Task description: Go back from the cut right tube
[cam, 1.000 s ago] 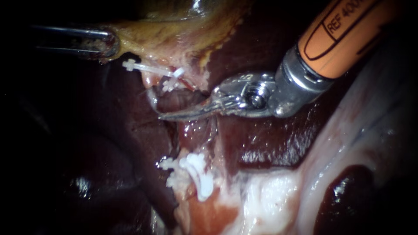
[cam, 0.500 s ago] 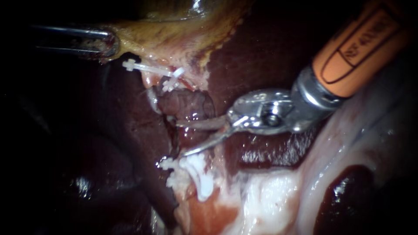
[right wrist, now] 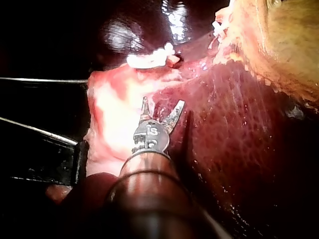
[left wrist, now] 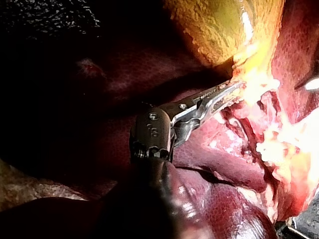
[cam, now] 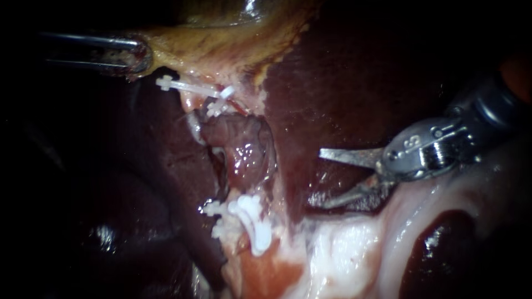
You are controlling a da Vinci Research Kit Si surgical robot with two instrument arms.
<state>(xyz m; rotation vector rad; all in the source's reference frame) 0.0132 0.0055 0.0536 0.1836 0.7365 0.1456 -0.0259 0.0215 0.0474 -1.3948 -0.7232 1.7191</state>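
Endoscope view: jaws of the right instrument (cam: 323, 179) are being held wide, empty; the cut right tube (cam: 239, 145), well ahead of them, is being judged soft, slippery, grippable beside its clip (cam: 221, 97). Left wrist view: the gallbladder (left wrist: 219, 30) is being clamped by the left instrument (left wrist: 230, 92). Right wrist view: same jaws being shown apart.

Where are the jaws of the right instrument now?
Endoscope view, right of centre: the right instrument hangs open over the liver, apart from the cut tube and clips to its left.

Two instruments (cam: 132, 55) (cam: 326, 178), one liver (cam: 338, 83), one gallbladder (cam: 233, 39)

Bright centre, dark edges, glare on the wet liver (cam: 332, 105).
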